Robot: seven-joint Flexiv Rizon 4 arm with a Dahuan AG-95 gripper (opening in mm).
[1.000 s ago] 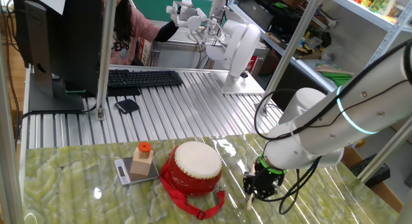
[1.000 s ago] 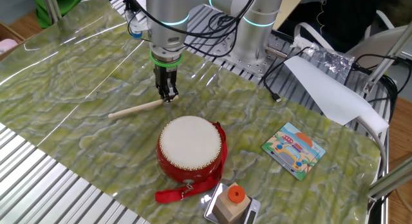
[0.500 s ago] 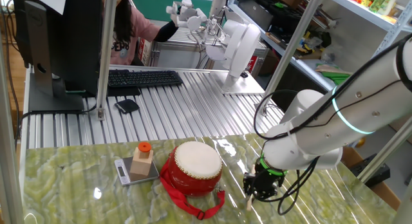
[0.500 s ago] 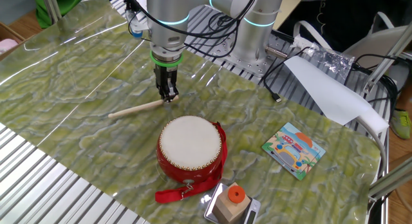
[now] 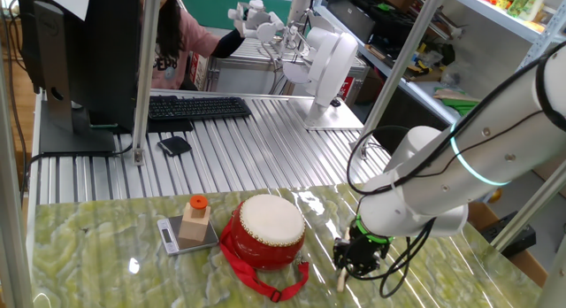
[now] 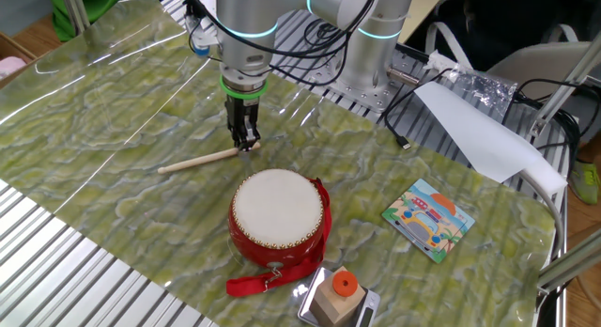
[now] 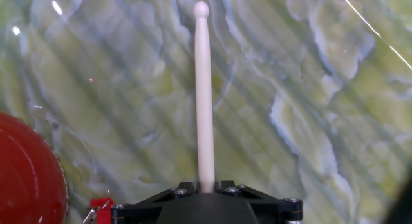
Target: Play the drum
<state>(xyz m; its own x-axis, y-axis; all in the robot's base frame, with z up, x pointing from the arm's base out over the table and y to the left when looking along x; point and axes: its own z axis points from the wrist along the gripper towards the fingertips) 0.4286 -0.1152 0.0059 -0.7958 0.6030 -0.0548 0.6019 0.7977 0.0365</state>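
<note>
Just beside the drum [image 6: 278, 217], gripper [image 6: 247, 139] seemingly closed on drumstick [image 6: 199, 159].

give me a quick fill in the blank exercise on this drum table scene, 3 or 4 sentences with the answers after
1. The pincer is down at one end of a wooden ____ lying on the green table.
2. The body of the drum is ____ in colour.
3. The wooden block beside the drum has a cap coloured ____.
4. The skin of the drum has ____ resting on it.

Missing words: drumstick; red; orange; nothing
</note>
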